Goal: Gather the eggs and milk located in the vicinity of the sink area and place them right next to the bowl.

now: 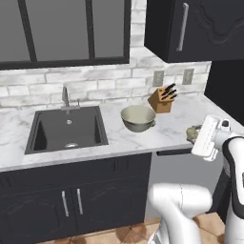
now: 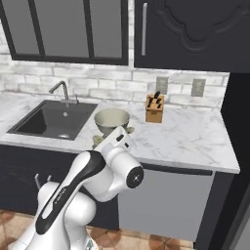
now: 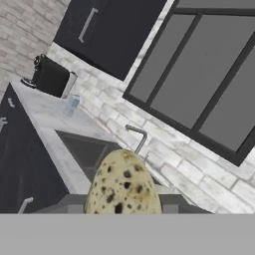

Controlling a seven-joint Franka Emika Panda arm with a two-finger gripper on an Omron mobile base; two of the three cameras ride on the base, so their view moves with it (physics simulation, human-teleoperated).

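On the marble table (image 1: pixel 119 138) of a dark-cabinet kitchen, the white arm's pincer (image 3: pixel 123 211) stood clamped on a speckled egg (image 3: pixel 123 183), the beige shell with dark spots looming at the bottom of the hand view. From the left base camera, the egg (image 1: pixel 192 134) showed as a small greenish lump just beside the white hand, over the table's front edge and to the right of the bowl (image 1: pixel 138 118). The right base camera caught a sliver of the egg (image 2: pixel 97 140) by the hand, in front of the bowl (image 2: pixel 112 121).

The wide beige-olive bowl sat on the table between the sink (image 1: pixel 68 128) and a wooden knife block (image 1: pixel 162 99) that stood near the brick wall. The dark basin lay well to the left of the bowl, its slim faucet (image 1: pixel 66 96) rising at the back rim.

Looking along the pincer, the hand camera was tilted, so the room ran aslant. Beyond the egg it took in the faucet (image 3: pixel 136 138) and part of the basin (image 3: pixel 87 149). Farther along the table, the milk (image 3: pixel 71 104), a small pale carton, stood upright on the far side of the sink, just beside a dark coffee machine (image 3: pixel 51 76) and well apart from the bowl.
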